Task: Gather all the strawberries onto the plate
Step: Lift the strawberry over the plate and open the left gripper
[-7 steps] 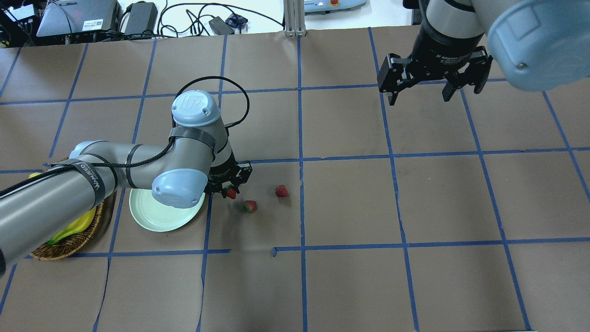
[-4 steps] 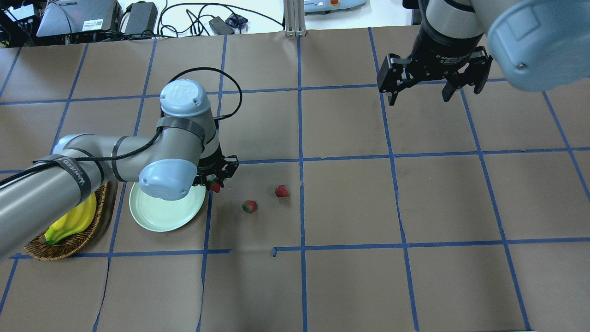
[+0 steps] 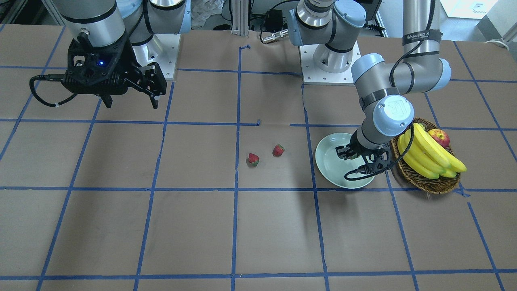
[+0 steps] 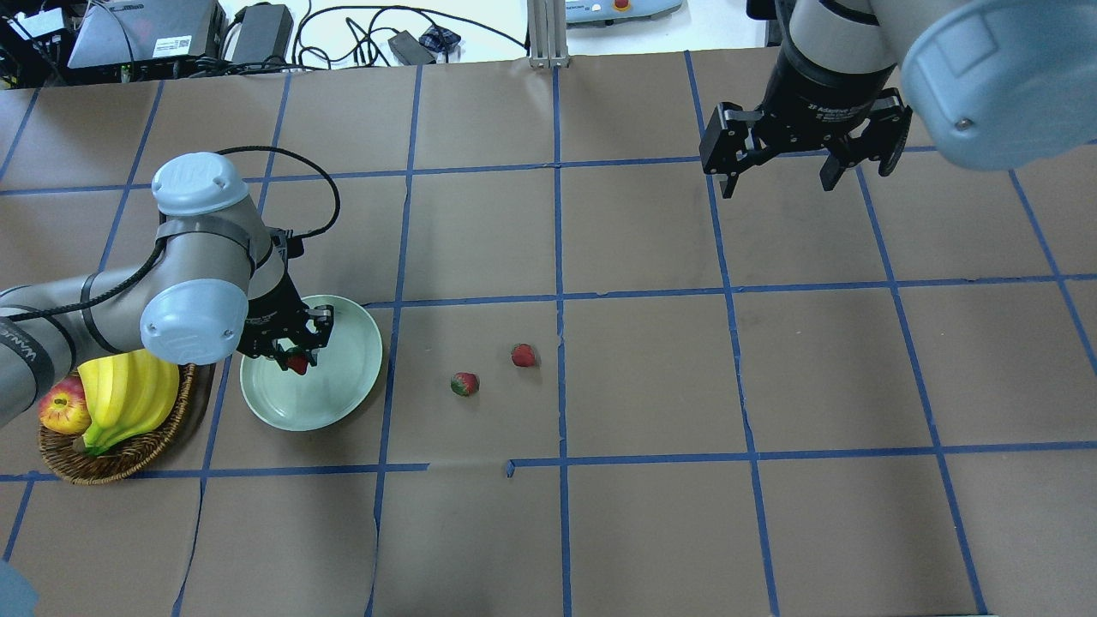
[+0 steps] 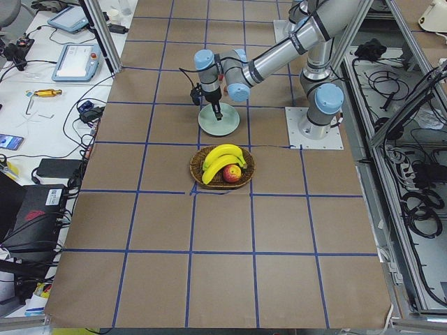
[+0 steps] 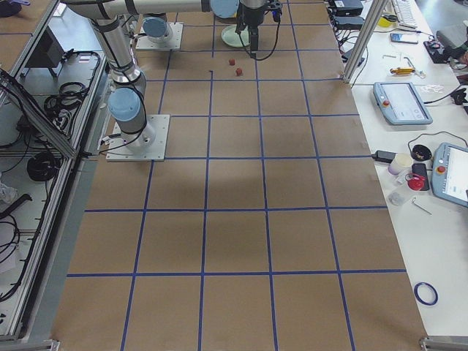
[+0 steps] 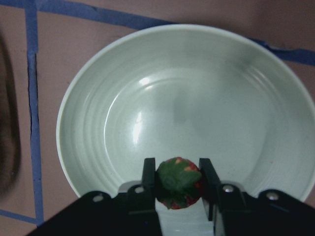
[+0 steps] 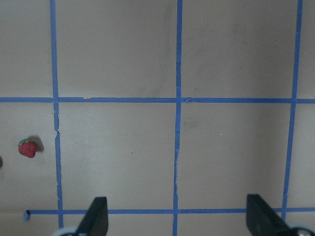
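My left gripper is shut on a strawberry and holds it above the pale mint-green plate; it also shows in the front view over the plate. Two more strawberries lie on the brown table right of the plate, apart from each other; in the front view they are at the middle. My right gripper is open and empty, high over the far right of the table. One strawberry shows in the right wrist view.
A wicker basket with bananas and a red-yellow apple sits just left of the plate. Cables and devices lie beyond the table's far edge. Blue tape lines grid the brown paper.
My left gripper has carried the strawberry left from the table beside the plate to above the plate. The basket's fruit has come into full view. The right arm has barely moved.
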Robot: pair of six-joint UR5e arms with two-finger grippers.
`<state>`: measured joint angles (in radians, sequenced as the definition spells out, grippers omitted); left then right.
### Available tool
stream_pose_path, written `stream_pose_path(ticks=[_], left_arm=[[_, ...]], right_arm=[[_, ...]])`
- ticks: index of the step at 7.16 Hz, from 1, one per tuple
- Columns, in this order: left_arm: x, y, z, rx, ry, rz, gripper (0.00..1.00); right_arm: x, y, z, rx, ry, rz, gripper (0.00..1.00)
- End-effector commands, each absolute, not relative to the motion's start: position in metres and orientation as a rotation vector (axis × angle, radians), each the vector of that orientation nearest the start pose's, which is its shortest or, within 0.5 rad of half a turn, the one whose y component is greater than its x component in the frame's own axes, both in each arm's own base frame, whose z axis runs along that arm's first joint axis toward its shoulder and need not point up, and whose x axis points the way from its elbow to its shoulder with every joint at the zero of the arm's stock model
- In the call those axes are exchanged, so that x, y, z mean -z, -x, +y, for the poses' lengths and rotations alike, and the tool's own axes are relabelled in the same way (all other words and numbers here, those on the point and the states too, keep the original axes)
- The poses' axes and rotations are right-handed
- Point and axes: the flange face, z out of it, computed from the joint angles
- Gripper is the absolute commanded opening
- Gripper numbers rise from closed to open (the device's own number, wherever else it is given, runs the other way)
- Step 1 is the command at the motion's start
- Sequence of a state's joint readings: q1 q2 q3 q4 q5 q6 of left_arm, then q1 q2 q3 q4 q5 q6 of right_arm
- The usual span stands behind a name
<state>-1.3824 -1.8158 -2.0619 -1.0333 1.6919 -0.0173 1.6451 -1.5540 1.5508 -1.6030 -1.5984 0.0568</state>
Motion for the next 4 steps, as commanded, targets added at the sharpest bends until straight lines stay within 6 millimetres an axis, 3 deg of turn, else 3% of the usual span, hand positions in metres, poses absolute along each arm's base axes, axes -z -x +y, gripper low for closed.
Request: stream_pose_path(ticks=[1,2,3,4], left_arm=[[-0.186,0.025,-0.484,-0.348,0.274,3.01,0.95],[-0.203,0.034,-0.488,-0.276,0.27,3.015,0.98],[-0.219,0.056,-0.494,-0.22,0.209,3.019,1.0],[-0.233,0.103,-0.498,-0.166,0.072,3.037,0.99]], right_arm=[[-0.493,-0.167,-0.491,0.061,0.026,3.166,1.0],[-0.493,-0.168,-0.491,0.059,0.028,3.166,1.0],[-0.493,-0.168,-0.491,0.059,0.028,3.166,1.0],[-0.493,-0.168,-0.491,0.059,0.028,3.166,1.0]])
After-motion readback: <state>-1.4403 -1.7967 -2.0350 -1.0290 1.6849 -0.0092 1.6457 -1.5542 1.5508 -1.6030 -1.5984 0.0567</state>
